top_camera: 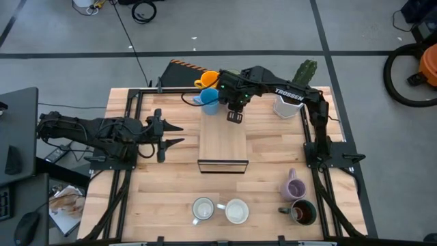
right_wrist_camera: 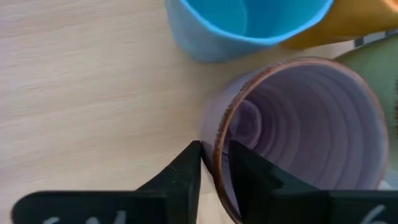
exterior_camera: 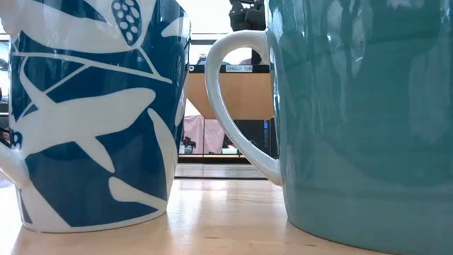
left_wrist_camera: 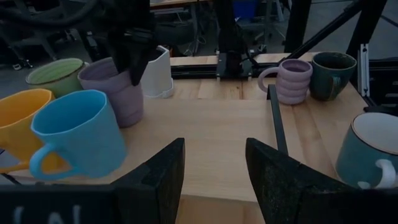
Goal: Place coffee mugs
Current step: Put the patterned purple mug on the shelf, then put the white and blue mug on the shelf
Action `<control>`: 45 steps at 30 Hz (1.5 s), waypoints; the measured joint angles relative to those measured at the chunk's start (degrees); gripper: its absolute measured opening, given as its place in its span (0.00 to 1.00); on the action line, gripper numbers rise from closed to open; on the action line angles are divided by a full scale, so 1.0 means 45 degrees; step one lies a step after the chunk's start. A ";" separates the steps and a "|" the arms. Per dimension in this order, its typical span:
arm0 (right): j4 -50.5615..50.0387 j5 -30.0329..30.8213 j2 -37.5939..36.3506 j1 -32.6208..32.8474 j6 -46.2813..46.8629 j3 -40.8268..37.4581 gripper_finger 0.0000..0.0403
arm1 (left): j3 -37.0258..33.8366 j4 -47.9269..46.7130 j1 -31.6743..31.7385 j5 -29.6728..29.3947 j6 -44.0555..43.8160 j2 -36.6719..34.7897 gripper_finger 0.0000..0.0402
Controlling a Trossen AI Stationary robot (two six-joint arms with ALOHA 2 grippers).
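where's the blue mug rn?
High view: the blue mug stands at the table's far edge, by the orange mug, left of the right pincer, which straddles a purple mug's rim.

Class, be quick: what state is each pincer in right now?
Left pincer: open, holding nothing.
Right pincer: fingers astride the purple mug's rim; grip or release cannot be told.
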 joint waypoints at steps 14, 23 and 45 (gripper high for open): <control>0.0238 0.0146 -0.0030 0.0057 0.0121 0.0375 0.30 | 0.0000 -0.0074 0.0000 0.0000 0.0005 0.0002 0.44; -0.1024 0.0254 -0.0292 0.0586 0.0162 0.1819 0.31 | -0.0628 0.0166 0.1074 -0.0348 0.0710 0.1253 0.44; 0.1099 0.3146 -0.3695 0.4657 0.3188 -0.3019 0.30 | -0.4231 0.7555 0.6776 0.4576 0.2081 0.2611 0.44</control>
